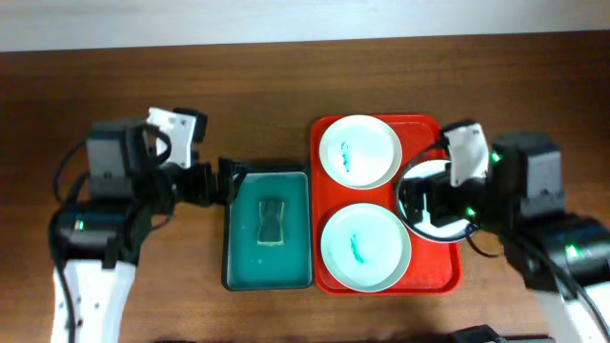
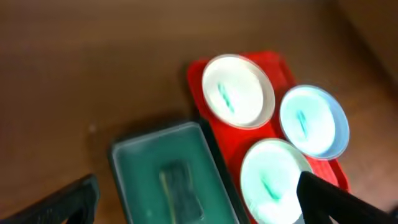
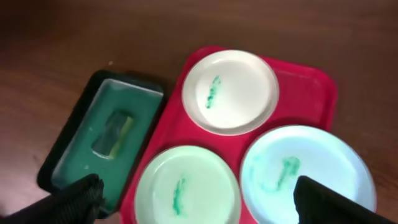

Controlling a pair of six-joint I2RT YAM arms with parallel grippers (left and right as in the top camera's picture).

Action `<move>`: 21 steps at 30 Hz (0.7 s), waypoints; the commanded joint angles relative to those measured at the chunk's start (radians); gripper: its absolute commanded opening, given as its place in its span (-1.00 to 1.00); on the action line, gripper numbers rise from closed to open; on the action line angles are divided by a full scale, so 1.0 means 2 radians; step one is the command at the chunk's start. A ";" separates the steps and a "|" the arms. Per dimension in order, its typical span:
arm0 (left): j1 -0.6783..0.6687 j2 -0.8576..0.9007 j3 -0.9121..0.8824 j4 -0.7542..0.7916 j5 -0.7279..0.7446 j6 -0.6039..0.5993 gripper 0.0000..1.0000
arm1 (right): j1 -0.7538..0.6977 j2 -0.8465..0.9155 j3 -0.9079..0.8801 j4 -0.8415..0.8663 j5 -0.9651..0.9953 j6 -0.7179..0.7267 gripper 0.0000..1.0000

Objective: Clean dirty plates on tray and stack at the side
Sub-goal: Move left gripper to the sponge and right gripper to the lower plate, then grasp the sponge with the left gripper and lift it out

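Your left gripper (image 2: 199, 183) is spread wide and empty. Its two dark fingers (image 2: 68, 202) sit in the bottom corners of the left wrist view with nothing between them. From overhead it hangs at the left edge of the sponge tray (image 1: 286, 269), pointing toward it. Your right gripper (image 3: 199, 186) is spread just as wide and also holds nothing. From overhead it hovers over the right plate (image 3: 308, 174) and hides most of it.

Two plates lie flat in the red tray (image 1: 424, 129), the right one juts out over its right edge, and each has a teal smear in its middle. The near plate (image 1: 362, 248) fills the tray's front left. Just left of the red tray is the dark green sponge tray, with a sponge (image 1: 272, 221) lying in its middle. You can't tell whether the two trays touch.

The right plate sits on the red tray's right side, level with the gap between the other two. The far plate (image 1: 359, 152) lies at the back left. The three rims crowd close together — whether they touch is not clear. Everything rests on a brown wooden table (image 1: 95, 76), which runs on behind the trays.
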 commanded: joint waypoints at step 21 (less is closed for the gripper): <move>-0.210 0.201 -0.202 0.084 -0.194 -0.212 0.22 | 0.023 0.057 -0.211 0.026 -0.026 0.142 0.97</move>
